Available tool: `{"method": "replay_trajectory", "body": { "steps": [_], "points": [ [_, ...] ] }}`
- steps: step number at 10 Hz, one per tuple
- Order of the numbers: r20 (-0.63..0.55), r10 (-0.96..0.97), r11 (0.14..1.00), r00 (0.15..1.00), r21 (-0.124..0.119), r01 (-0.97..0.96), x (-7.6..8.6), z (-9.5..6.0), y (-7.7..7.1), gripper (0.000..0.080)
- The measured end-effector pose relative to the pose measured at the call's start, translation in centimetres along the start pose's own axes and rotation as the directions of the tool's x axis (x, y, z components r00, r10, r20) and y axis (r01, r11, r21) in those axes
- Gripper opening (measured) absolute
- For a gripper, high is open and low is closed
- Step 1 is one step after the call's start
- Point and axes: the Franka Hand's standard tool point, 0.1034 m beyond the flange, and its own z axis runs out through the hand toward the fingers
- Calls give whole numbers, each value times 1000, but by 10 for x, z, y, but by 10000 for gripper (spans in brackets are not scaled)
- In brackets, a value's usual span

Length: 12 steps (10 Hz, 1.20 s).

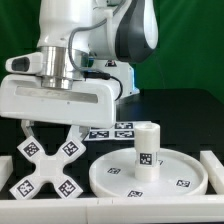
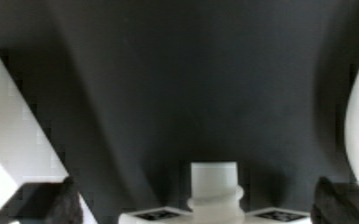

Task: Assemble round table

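Observation:
The cross-shaped base (image 1: 48, 166) stands tipped up on the black table at the exterior view's left, with tags on its arms. My gripper (image 1: 54, 138) hangs just above it, open and holding nothing, with one dark finger (image 1: 27, 130) on each side. In the wrist view the gripper (image 2: 194, 204) has its fingertips (image 2: 41, 205) wide apart, and a white part of the base (image 2: 211, 190) shows between them with tags beside it. The large round disc (image 1: 182, 178) lies at the right. The short leg (image 1: 147, 149) stands upright on its middle.
The marker board (image 1: 112, 131) lies behind the base and the disc. A white raised border (image 1: 211, 163) runs along the table's right side and front edge. Green curtains close off the back.

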Motion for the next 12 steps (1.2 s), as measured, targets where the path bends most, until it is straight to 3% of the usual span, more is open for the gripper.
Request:
{"method": "replay_trajectory", "body": {
  "steps": [7,8,10,11,12],
  "points": [
    [19,2,1000,1000,10,-2,-5,1,-4,648],
    [98,11,998,995,58,-16,-14,-6,-13,648],
    [203,19,992,979,121,-44,-24,-22,-10,648],
    [242,24,989,970,137,-59,-25,-24,-7,648],
    [245,28,989,969,133,-62,-26,-22,-5,648]
  ]
}}
